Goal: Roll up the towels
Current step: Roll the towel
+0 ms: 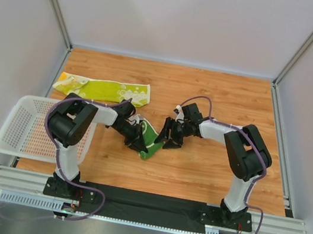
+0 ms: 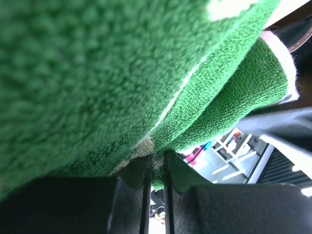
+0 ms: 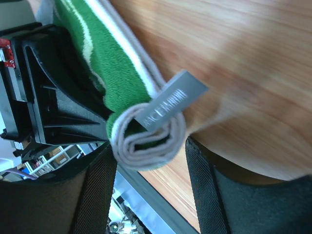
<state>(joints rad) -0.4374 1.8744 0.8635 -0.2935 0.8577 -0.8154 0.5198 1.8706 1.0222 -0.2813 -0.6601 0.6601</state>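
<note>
Wood-grain surface (image 1: 220, 97) carries both towels, and by my reading the job is well under half done. Just off its left edge sits a white mesh plastic basket (image 1: 25, 131), which holds nothing that I can see. Behind the basket, at the far left of the surface, the lime-yellow cloth towel with white prints (image 1: 104, 89) lies stretched out flat, with no roll begun and the left arm close to its front edge. The dark green cloth towel with white markings (image 1: 152, 143) is in the middle of the surface, bunched between the two arms. The right wrist view shows one end of it wound into a tight pale-edged coil (image 3: 146, 141), while the rest looks loose, so this roll seems started rather than finished. The left arm (image 1: 74, 121) bends inward at the elbow and reaches right and low to the green towel. The right arm (image 1: 244, 150) mirrors it, folded at the elbow and reaching left to the same cloth. The left fingers (image 2: 129, 195) stand very narrow, only a slit between them, and a fold of green towel appears pinched at their tips. The right fingers (image 3: 97, 195) stand wide, one each side of the coil. Whether they press on it I cannot tell. A small grey fabric label (image 3: 170, 100) sticks out from the coil.
</note>
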